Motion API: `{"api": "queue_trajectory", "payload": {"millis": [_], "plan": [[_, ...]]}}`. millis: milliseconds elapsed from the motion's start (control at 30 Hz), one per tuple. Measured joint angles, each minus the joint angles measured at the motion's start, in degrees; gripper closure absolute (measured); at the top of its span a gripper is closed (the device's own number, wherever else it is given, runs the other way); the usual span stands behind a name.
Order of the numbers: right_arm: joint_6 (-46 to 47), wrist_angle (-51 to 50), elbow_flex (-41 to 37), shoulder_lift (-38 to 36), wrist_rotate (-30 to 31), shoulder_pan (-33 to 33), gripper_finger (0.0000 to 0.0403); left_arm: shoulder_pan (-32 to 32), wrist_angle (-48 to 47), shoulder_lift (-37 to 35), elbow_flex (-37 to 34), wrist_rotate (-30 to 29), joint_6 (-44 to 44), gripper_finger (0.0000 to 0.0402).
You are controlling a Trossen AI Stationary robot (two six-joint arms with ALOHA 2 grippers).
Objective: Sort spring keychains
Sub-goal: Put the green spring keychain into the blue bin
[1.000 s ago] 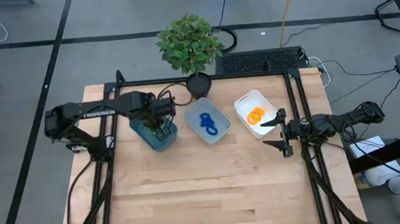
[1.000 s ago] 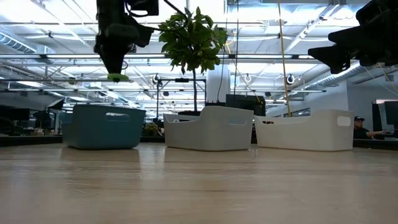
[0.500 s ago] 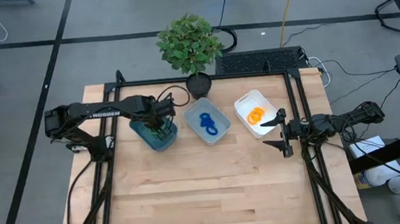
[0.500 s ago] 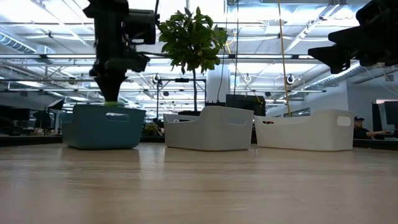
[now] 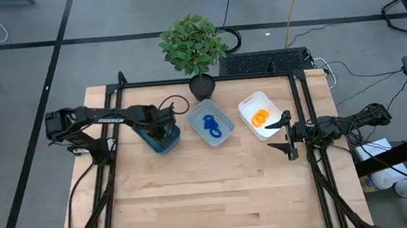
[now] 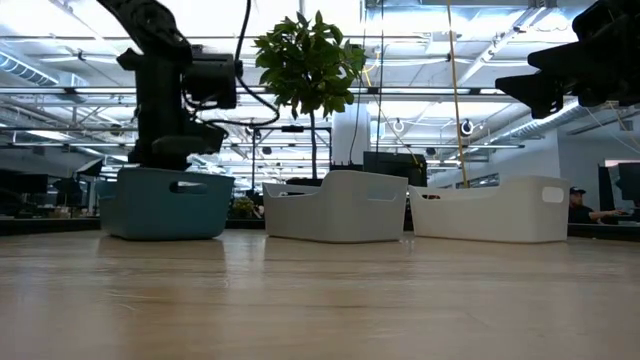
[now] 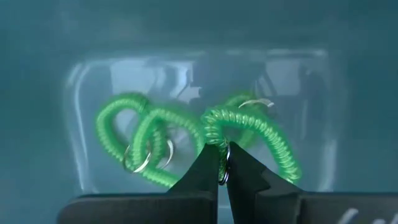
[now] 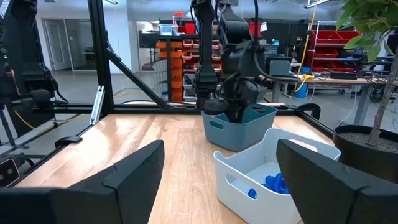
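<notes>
My left gripper (image 7: 221, 167) reaches down into the teal bin (image 5: 145, 136), shut on a green spring keychain (image 7: 249, 124). In the low view its fingers are hidden behind the bin's wall (image 6: 165, 205). More green keychains (image 7: 140, 140) lie on the bin's floor beside it. Blue keychains (image 5: 210, 126) lie in the middle bin (image 5: 222, 116), and orange ones (image 5: 260, 117) in the white bin (image 5: 247, 106). My right gripper (image 5: 285, 133) hangs open at the table's right side, holding nothing. My left gripper pinches the green keychain between its two fingertips, at the coil's end by the metal ring (image 7: 225, 160). The fingers come from above, pointing down into the bin. The coil spreads out beyond the fingertips; whether it rests on the bin's floor, I cannot tell.
A potted plant (image 5: 192, 45) stands at the far edge behind the bins. A black frame (image 5: 304, 120) runs along the table's sides. The near half of the wooden table (image 5: 210, 194) is bare.
My left gripper has gone down with the green keychain from above the teal bin into it, and its fingertips have sunk below the rim. It has stayed shut.
</notes>
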Motion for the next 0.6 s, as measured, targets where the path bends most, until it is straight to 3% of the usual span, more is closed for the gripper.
{"api": "queue_trajectory", "payload": {"millis": [200,600], "plan": [[0.00,0.00,0.02,0.01,0.01,-0.01,0.0105,1.46,2.32,0.00,-2.03,-0.01,-0.77,0.0384],[0.02,0.00,0.00,0.01,0.01,-0.01,0.0105,0.93,3.03,0.00,-2.04,-1.65,-2.59,0.0194]]}}
